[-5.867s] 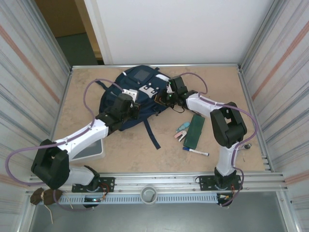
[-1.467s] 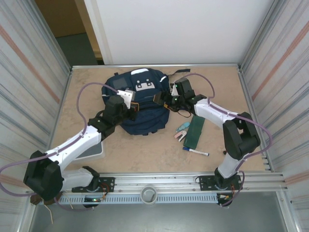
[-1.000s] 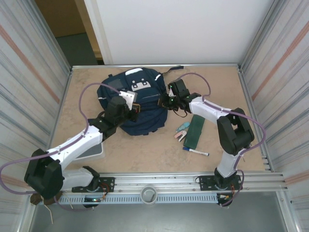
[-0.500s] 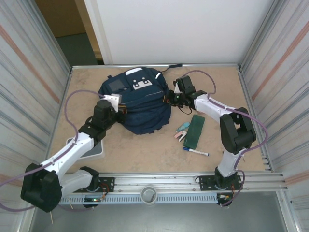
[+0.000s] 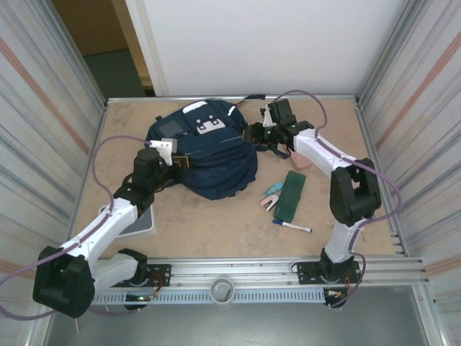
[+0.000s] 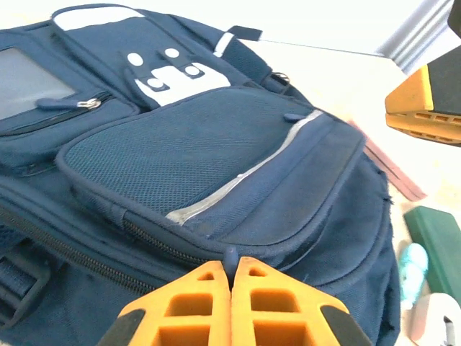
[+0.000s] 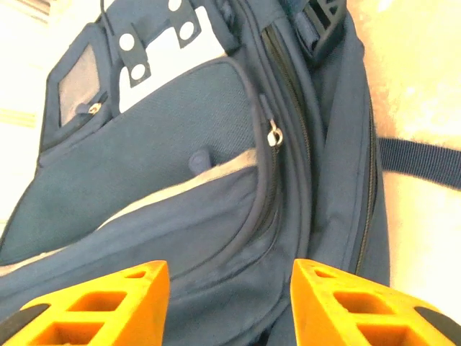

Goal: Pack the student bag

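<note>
Student bag (image 5: 212, 155): flat on table (image 5: 216, 216), pockets up, zips seemingly closed; left gripper (image 6: 230, 265): at bag's left edge, clamped tight, apparently pinching a navy tab; right gripper (image 7: 229, 270): over bag's right side, half-spread, empty; step, likely: opening; next: right gripper must catch zipper pull (image 7: 274, 135).

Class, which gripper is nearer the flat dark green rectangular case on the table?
Right. The right gripper stands open at the navy blue fabric backpack, on the side facing the flat dark green rectangular case; the left gripper pinches the opposite side.
</note>
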